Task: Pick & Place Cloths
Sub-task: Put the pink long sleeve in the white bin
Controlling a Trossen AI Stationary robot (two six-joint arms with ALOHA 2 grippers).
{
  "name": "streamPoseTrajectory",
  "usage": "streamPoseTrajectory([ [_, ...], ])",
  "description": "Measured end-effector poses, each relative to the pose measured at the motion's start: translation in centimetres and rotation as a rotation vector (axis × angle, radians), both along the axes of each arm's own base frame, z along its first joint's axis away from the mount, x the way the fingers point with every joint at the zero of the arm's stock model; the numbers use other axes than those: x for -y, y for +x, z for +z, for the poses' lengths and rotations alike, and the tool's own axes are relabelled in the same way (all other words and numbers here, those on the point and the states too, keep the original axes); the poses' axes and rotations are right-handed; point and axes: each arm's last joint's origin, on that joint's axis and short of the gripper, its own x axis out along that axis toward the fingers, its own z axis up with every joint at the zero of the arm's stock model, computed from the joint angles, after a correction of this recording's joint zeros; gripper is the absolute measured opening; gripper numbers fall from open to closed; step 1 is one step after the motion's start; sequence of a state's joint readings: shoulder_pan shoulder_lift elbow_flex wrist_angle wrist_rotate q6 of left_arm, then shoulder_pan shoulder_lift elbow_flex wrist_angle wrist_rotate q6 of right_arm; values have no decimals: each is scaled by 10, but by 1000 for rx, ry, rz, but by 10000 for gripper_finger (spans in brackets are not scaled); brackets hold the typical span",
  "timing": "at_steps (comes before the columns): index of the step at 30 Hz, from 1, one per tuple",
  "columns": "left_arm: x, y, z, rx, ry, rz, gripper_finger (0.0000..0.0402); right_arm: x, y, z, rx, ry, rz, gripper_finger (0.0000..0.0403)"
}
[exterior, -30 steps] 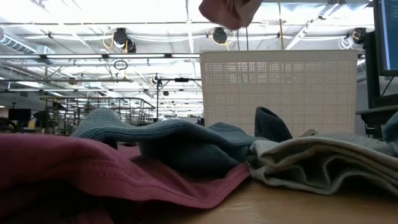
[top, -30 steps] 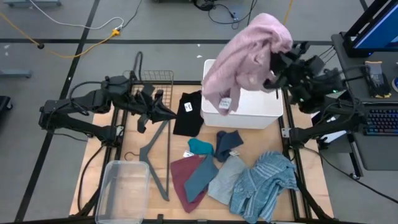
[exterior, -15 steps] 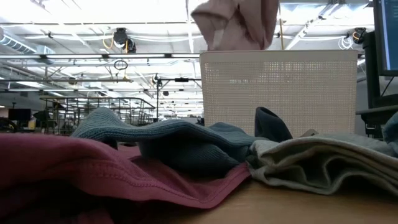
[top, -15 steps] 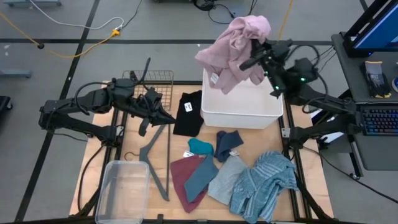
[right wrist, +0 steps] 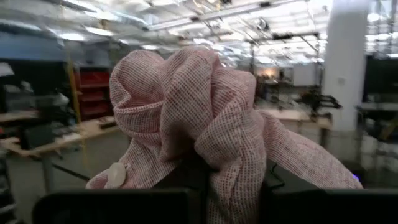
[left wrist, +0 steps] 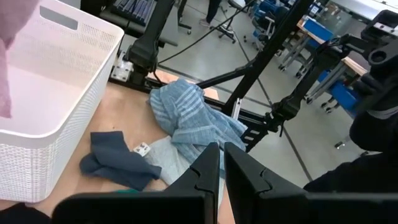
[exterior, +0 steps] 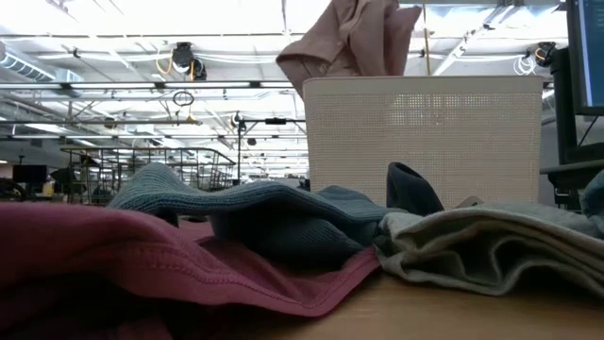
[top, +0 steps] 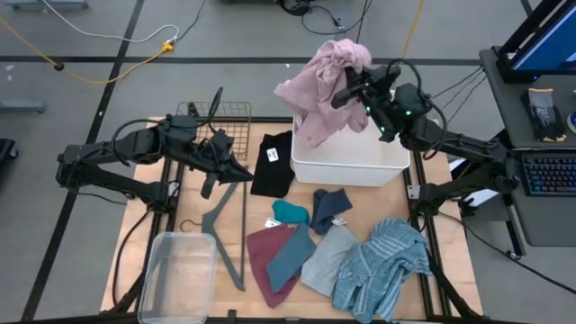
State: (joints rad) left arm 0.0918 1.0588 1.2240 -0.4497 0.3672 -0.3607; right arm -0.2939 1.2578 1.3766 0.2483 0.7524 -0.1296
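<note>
From above, I have the right gripper clamped on the pink cloth, hanging over the white basket's far-left corner. The left gripper waits shut and empty near the hanger. Low down, the pink cloth drapes across the rim (risky). Releasing here could spill it outside; right wrist shows only bunched fabric

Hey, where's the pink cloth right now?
In the high view the pink cloth hangs from the right gripper, held up over the far left corner of the white basket at the table's far side.
</note>
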Motion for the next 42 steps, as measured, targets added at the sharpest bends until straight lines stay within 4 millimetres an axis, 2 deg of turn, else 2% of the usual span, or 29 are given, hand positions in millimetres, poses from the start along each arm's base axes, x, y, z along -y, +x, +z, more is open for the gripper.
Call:
streamPoseTrajectory([
  [9,0,-1,-2,-20,14,-5,21,-20,1,-5,-163,13,-155,41],
  [17,0,-1,-3,-11,57,-20,21,-24,3,-25,-306,96,-191,41],
  [23,0,-1,-3,-10,58,-20,21,-19,1,-38,-259,206,-193,41],
  [30,0,-1,-3,-10,55,-19,21,-15,8,-46,-163,289,-125,41],
  [35,1,-1,-3,-15,39,-17,21,-7,0,-66,-257,398,-193,41],
  [42,1,-1,-2,-14,35,-23,21,4,-13,-107,-372,571,-248,41],
])
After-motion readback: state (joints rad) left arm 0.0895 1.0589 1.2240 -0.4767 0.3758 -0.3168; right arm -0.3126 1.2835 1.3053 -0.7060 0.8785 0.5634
